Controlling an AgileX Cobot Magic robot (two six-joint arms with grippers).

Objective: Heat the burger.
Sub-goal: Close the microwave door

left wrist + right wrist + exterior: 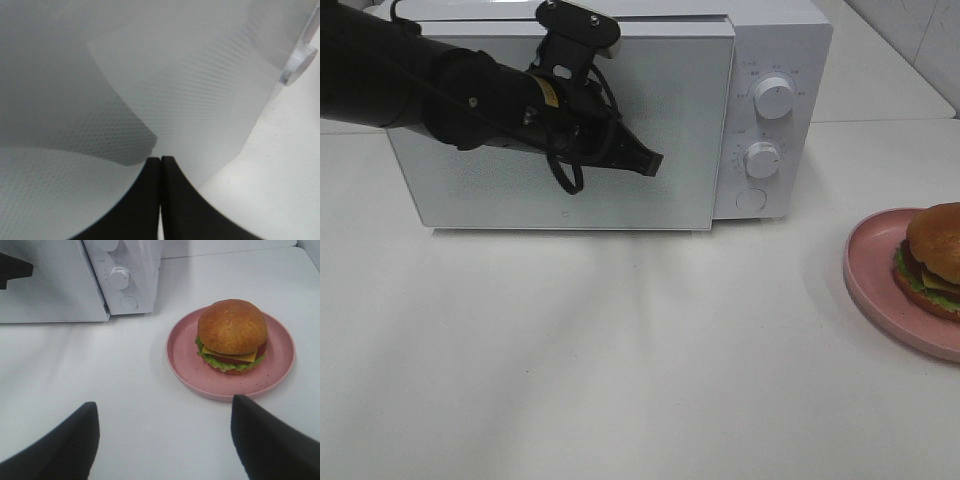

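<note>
Black left gripper (160, 165) closest to lens, fingertips pressed together, empty, poised against slightly ajar white microwave door (560, 130), upper left of overhead frame. Round golden-bun burger (935, 258) on pink round plate (865, 275), right edge, well apart from white boxy microwave (780, 40). Right gripper (162, 432) spread wide, empty, hovering short of plate. Step in hand, likely: door opening. Next calls for catching door edge, then swinging it out.

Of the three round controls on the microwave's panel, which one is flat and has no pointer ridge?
The lowest one, the round button. It lies flush in the panel, while the upper knob and middle knob both stick out and carry a raised bar.
</note>
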